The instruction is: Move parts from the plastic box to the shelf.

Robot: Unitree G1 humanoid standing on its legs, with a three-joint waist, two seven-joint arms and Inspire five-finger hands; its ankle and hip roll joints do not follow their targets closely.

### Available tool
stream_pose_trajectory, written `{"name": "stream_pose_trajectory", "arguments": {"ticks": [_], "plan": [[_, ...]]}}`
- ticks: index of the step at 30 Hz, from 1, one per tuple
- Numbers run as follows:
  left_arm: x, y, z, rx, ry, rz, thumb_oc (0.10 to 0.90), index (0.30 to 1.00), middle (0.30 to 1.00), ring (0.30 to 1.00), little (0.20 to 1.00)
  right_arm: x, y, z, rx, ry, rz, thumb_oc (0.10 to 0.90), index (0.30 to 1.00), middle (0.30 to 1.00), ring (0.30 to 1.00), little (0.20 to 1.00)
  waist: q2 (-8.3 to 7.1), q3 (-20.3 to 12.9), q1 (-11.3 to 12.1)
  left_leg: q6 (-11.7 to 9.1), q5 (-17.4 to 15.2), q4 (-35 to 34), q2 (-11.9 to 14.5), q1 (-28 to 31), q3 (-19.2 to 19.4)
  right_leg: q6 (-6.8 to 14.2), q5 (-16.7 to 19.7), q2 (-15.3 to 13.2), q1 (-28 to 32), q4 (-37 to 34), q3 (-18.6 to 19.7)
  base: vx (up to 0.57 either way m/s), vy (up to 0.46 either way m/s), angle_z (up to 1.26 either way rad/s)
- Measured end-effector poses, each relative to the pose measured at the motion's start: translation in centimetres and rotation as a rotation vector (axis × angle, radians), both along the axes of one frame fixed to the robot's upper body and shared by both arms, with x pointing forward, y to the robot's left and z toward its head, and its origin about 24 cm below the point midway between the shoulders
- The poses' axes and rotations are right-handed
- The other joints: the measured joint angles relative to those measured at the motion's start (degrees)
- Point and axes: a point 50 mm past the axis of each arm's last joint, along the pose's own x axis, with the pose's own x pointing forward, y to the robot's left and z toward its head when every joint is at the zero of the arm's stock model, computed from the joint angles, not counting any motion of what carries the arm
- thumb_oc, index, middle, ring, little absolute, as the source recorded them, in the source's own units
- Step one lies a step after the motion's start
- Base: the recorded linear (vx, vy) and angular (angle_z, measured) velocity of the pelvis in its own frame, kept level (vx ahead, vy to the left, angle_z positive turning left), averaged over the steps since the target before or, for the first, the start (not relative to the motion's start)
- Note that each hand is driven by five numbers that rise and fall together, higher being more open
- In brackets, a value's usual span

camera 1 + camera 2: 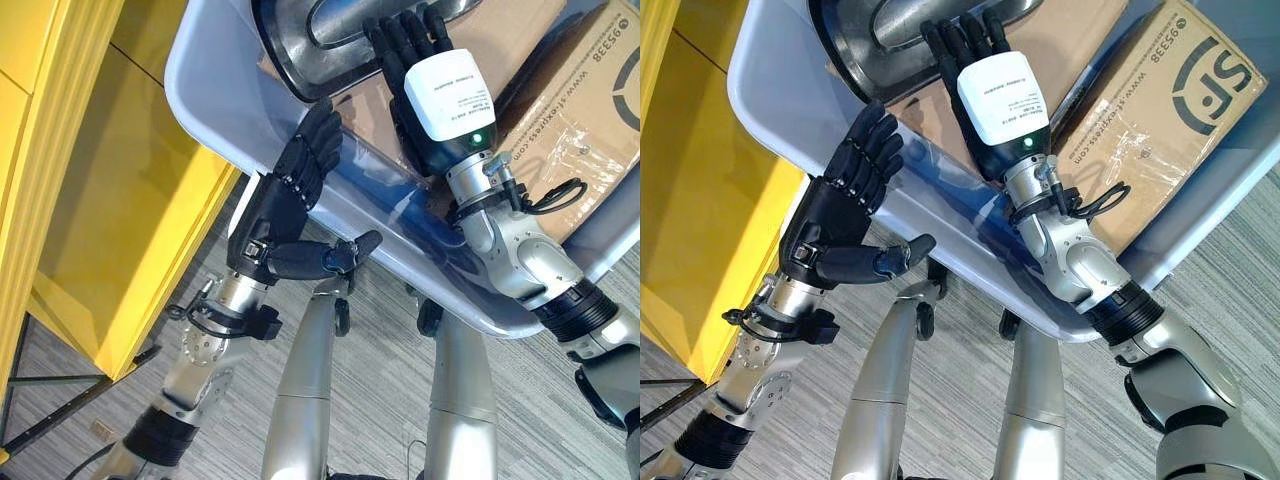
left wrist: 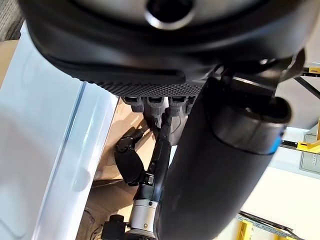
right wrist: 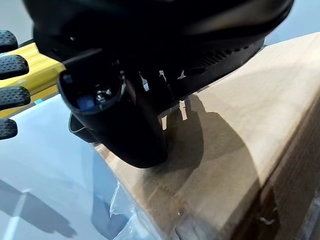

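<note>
Here the right hand (image 1: 980, 60) reaches open-fingered for the metal part (image 1: 330, 30) in the plastic box (image 1: 210, 90), left hand (image 1: 845, 200) open alongside; closing comes next.

I see a brown cardboard box (image 1: 1170, 110) lying flat inside the tub, toward its far right corner, with clear tape across its top. Grey wood-grain flooring (image 1: 380, 400) runs beneath everything, and a thin black metal frame (image 1: 60, 395) crosses the floor at the lower left.
</note>
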Motion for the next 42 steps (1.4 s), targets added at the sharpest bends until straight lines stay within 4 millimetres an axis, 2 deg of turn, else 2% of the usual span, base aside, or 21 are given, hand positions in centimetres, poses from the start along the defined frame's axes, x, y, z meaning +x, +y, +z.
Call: {"name": "stream_pose_trajectory", "arguments": {"ticks": [10, 17, 19, 20, 25, 29, 34, 42], "plan": [[-0.1, 0.0, 0.2, 0.0, -0.006, -0.003, 0.9, 1.0, 1.0, 1.0, 1.0, 0.3, 0.2, 0.7, -0.029, -0.007, -0.037, 0.9, 1.0, 1.0, 1.0, 1.0, 0.46, -0.3, 0.2, 0.5, -0.3, 0.7, -0.3, -0.7, -0.1, 0.0, -0.1, -0.2, -0.4, 0.4, 0.1, 0.0, -0.001, 0.0], [0.0, 0.0, 0.0, 0.011, 0.013, -0.004, 0.9, 1.0, 1.0, 1.0, 1.0, 0.6, 1.0, 1.4, -0.097, 0.008, -0.058, 0.9, 1.0, 1.0, 1.0, 1.0, 0.56, -0.4, 0.4, 0.9, -0.9, 2.1, -0.5, -0.8, -0.1, 0.1, -0.5, -0.5, -0.3, 1.6, 0.3, 0.0, -0.004, 0.0], [0.0, -0.1, -0.1, 0.022, 0.015, -0.014, 0.9, 1.0, 1.0, 1.0, 1.0, 0.8, 1.2, 1.7, -0.116, 0.015, -0.068, 0.618, 0.605, 0.605, 0.605, 0.605, 0.67, -0.4, 0.4, 0.7, -0.9, 2.2, -0.6, -0.8, -0.2, 0.1, -0.5, -0.5, -0.3, 1.7, 0.3, 0.0, -0.018, 0.01], [0.0, -0.1, -0.2, 0.028, 0.017, -0.019, 0.9, 1.0, 1.0, 1.0, 1.0, 0.9, 1.3, 1.9, -0.13, 0.026, -0.076, 0.4, 0.3, 0.3, 0.3, 0.3, 0.79, -0.5, 0.4, 0.6, -1.0, 2.3, -0.6, -0.8, -0.2, 0.1, -0.5, -0.5, -0.3, 1.8, 0.3, 0.0, -0.036, 0.02], [-0.1, -0.7, -0.8, 0.051, 0.047, -0.053, 0.9, 1.0, 1.0, 1.0, 1.0, 1.5, 1.3, 3.0, -0.102, 0.024, -0.114, 0.4, 0.3, 0.3, 0.3, 0.3, 2.48, -1.6, 1.2, 0.3, -0.6, 2.3, -1.1, -0.9, -1.0, 0.2, -0.6, -0.5, -0.2, 1.9, 0.1, 0.0, -0.011, 0.04], [-0.3, -1.6, -1.8, 0.064, 0.091, -0.091, 0.9, 1.0, 1.0, 1.0, 1.0, 3.3, 0.9, 4.8, -0.042, -0.015, -0.172, 0.4, 0.3, 0.3, 0.3, 0.3, 4.52, -3.6, 2.8, 0.4, -0.3, 2.0, -1.2, -1.0, -1.3, 0.3, -0.5, -0.5, -0.2, 1.5, 0.0, -0.01, 0.008, 0.03], [-0.6, -2.0, -2.2, 0.113, 0.077, -0.107, 0.9, 1.0, 1.0, 1.0, 1.0, 4.2, -0.8, 5.7, -0.025, -0.051, -0.224, 0.4, 0.3, 0.3, 0.3, 0.3, 4.43, -4.7, 3.6, 0.6, 0.1, 1.0, -1.7, -1.0, -1.4, 0.5, -0.5, -0.9, -0.1, 1.1, 0.0, -0.02, 0.001, 0.11], [-0.6, -2.3, -2.2, 0.115, 0.068, -0.104, 0.9, 1.0, 1.0, 1.0, 1.0, 4.4, -1.4, 5.7, -0.054, -0.09, -0.194, 0.4, 0.3, 0.3, 0.3, 0.3, 4.34, -4.8, 3.1, 1.0, 0.3, 1.1, -2.5, -1.2, -1.3, 0.8, -0.5, -1.5, -0.1, 1.3, 0.4, -0.01, -0.005, 0.03]]}}
